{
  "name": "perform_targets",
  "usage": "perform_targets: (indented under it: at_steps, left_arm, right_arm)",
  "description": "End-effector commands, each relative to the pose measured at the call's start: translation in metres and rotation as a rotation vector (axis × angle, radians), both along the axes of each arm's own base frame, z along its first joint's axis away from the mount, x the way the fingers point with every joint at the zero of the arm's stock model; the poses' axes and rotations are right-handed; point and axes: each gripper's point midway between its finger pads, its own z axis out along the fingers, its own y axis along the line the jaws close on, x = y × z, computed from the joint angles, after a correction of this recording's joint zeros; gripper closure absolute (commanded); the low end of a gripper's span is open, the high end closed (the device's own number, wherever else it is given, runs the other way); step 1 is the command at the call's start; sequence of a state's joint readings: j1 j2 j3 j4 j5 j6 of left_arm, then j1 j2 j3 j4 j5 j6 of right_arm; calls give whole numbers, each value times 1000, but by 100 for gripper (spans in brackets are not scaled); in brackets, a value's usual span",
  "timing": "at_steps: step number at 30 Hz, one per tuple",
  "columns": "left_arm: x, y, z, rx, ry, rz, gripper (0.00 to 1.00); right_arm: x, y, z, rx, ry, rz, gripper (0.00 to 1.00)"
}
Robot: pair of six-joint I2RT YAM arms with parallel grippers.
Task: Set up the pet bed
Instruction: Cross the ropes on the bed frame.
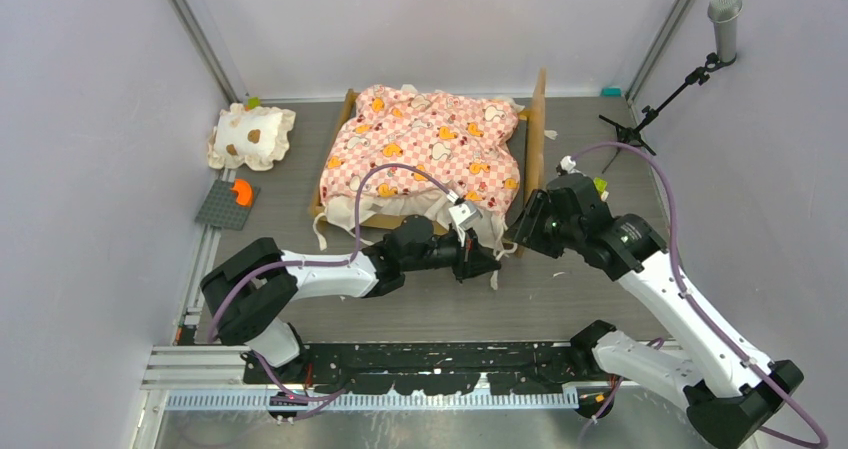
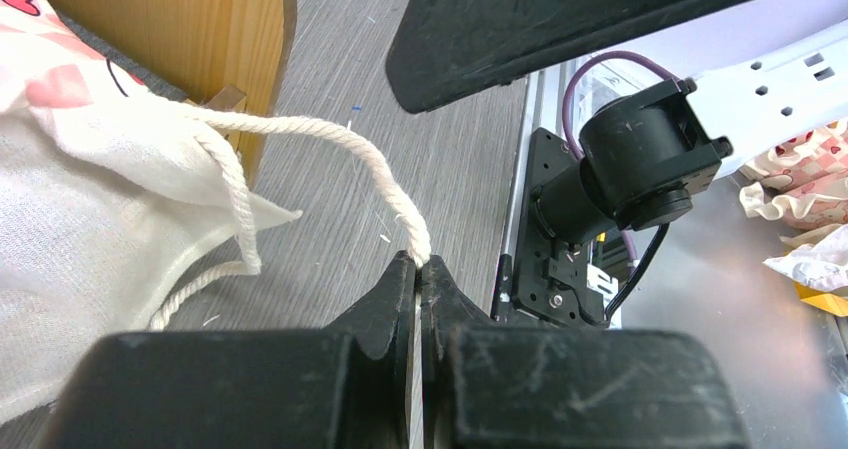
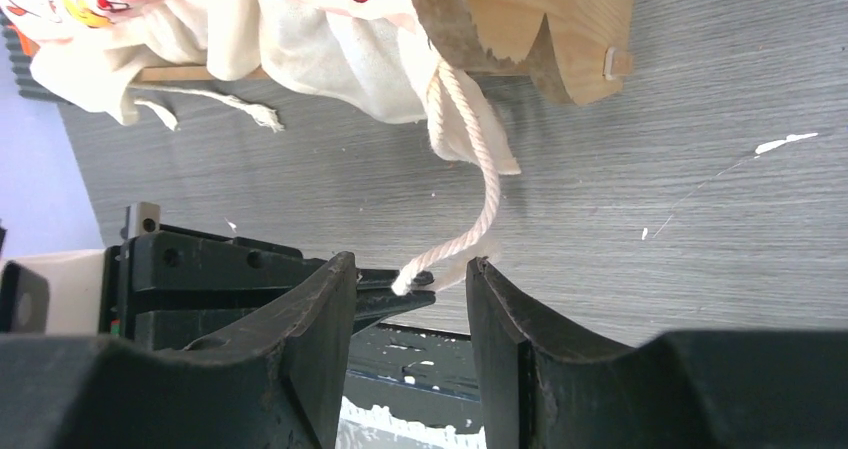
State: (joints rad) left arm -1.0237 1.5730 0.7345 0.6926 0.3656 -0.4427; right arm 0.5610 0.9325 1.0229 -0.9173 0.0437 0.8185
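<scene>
Pet bed [image 1: 538, 129] lies just beyond both grippers. L gripper [image 2: 420, 267] clenched on cream tie cord [image 2: 340, 139] off bed's near-right corner, holding it up, prob. for knotting. R gripper [image 3: 410, 281] released, jaws straddling cord's end by same corner, ready to grab.

White arm shells [image 1: 325, 274], black joints [image 1: 250, 294], purple cables [image 2: 612, 57], scuffed black left tool [image 2: 418, 267].

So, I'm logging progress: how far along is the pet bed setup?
Mattress is on the pet bed, though rumpled. Left gripper pinches a corner tie cord, right gripper open beside its end. Probably left: securing the cord, adding the pillow lying beside the bed.
</scene>
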Motion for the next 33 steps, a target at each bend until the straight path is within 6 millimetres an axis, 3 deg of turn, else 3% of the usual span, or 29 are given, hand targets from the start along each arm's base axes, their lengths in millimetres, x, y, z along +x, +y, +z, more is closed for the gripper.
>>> perform_targets:
  at_steps: [1,9,22,26,31,33]
  left_arm:
    - [5,-5,30,-85,-58,13,100]
    - [4,-10,34,-94,-52,-1,100]
    - [-1,-21,36,-102,-51,-29,100]
    - [-1,-22,35,-99,-51,-28,100]
    - [0,-23,35,-101,-52,-26,100]
    - [1,-24,35,-101,-50,-22,94]
  right_arm:
    - [0,2,21,93,-62,-60,50]
    - [-14,3,7,230,-65,-124,50]
    - [-4,17,-11,293,-41,-145,51]
    - [-3,17,-14,295,-37,-148,59]
    - [-7,23,-11,319,-28,-115,85]
    - [-6,23,-8,324,-41,-113,98]
